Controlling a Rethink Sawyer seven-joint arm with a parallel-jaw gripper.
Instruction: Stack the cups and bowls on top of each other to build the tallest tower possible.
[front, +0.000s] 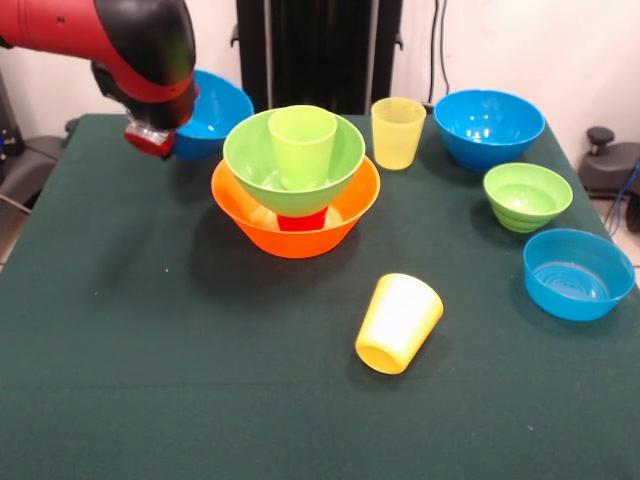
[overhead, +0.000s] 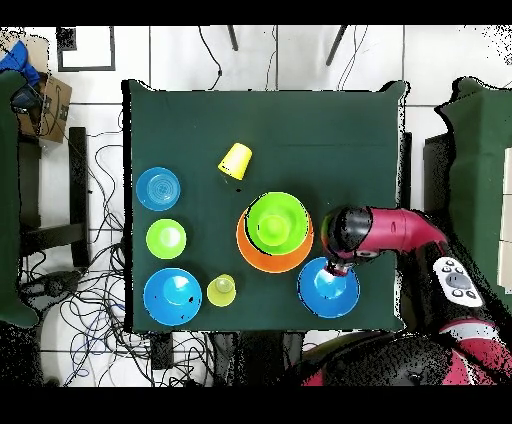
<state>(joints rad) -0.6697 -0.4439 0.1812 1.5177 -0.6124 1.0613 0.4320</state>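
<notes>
On the green counter (front: 120, 380), your arm's end effector (front: 150, 138) is clamped on the rim of a medium blue bowl (front: 215, 105), left of and behind the tower. The tower itself has the orange bowl (front: 295, 225) as base, a red cup (front: 301, 220) standing in it, the large green bowl (front: 293, 155) perched on that cup, and a lime cup (front: 302, 143) upright inside. That is where your risk lies: the wide green bowl appears to balance on a narrow red cup, so a brush from the arm or a blue bowl set down off-centre would likely tip the upper part. Just right of the tower and behind it stands a pale yellow cup (front: 397, 131); in front of the tower a bright yellow cup (front: 398, 322) lies on its side and could roll if nudged. Further right of the tower sit another blue bowl (front: 488, 127), a small green bowl (front: 527, 196) and a shallow blue bowl (front: 578, 273), all well apart from it.
</notes>
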